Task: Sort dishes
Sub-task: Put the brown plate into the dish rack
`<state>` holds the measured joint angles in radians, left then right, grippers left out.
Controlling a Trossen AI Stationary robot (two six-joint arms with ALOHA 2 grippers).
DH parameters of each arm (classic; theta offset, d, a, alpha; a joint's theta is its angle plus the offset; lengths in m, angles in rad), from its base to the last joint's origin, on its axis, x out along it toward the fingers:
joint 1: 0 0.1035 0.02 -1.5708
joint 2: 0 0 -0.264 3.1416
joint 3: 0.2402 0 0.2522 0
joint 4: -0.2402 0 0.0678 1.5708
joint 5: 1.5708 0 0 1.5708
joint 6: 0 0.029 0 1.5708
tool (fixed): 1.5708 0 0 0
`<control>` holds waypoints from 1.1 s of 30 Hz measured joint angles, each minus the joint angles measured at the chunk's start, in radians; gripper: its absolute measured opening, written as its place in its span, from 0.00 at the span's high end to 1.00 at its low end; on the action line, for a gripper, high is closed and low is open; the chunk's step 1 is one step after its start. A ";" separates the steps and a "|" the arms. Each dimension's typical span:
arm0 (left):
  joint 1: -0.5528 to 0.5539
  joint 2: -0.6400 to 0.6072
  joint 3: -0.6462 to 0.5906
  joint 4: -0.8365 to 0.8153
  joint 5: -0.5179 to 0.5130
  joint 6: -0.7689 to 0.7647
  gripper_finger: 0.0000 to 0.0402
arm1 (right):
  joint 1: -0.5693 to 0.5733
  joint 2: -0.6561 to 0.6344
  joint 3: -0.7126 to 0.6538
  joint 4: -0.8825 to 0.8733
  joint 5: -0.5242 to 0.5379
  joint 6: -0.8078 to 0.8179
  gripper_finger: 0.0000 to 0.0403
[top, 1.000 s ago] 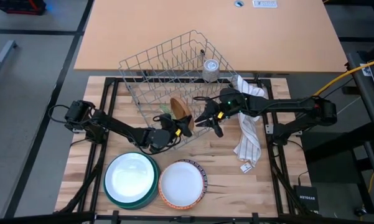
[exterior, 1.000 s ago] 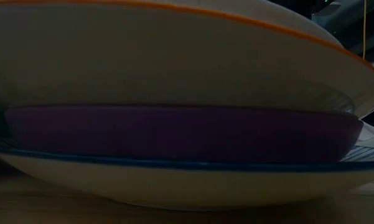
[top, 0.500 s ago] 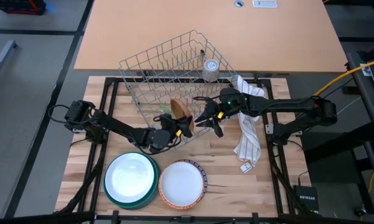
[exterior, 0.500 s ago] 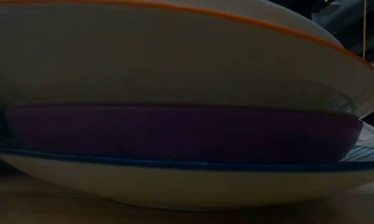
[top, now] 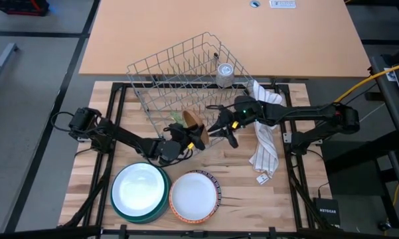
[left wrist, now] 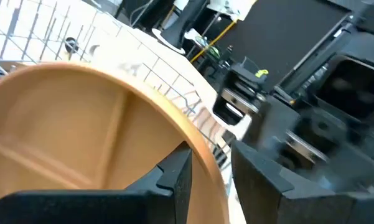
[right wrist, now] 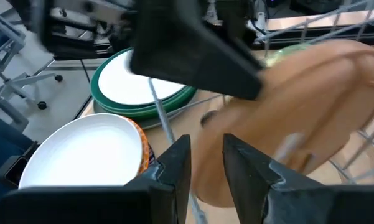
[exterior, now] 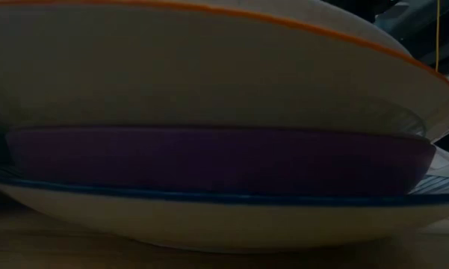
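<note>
Wooden tabletop [top: 242, 192] holding two stacks, we have our left gripper [top: 198, 137] part open around the rim of the brown dish [top: 194, 120] in the wire rack [top: 179, 73] to sort it, while our right gripper [top: 226, 127] is hovering close, fingers apart.

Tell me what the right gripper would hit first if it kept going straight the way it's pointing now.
Most likely the brown dish standing in the wire rack. The right gripper points straight at it, fingers slightly apart, with rack wires in between; depth is hard to judge. The left gripper is part open around that dish's rim.

- brown plate [top: 193, 120]: tilted on edge at wire rack's front, rim between left gripper's part-open fingers
- white plate on green one [top: 140, 191]: near table edge
- orange-patterned stack [top: 194, 196]: just beside, white top, purple plate [exterior: 217, 161] within
</note>
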<state>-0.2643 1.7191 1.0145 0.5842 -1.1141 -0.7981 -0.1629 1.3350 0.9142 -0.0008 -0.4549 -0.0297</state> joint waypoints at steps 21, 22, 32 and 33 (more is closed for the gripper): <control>0.010 0.000 0.000 -0.002 -0.009 0.070 0.75 | 0.052 0.090 0.002 0.084 0.191 -0.027 0.76; 0.010 0.000 0.000 -0.002 -0.009 0.072 0.75 | 0.052 0.093 0.002 0.086 0.195 -0.027 0.76; 0.007 0.000 0.000 -0.003 -0.016 0.073 0.75 | 0.052 0.095 0.000 0.121 0.209 -0.027 0.76; 0.005 0.000 0.000 -0.003 -0.016 0.073 0.75 | 0.052 0.095 0.000 0.124 0.209 -0.027 0.76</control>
<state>-0.2594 1.7191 1.0142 0.5812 -1.1301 -0.7247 -0.1108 1.4300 0.9142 0.1228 -0.2460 -0.0566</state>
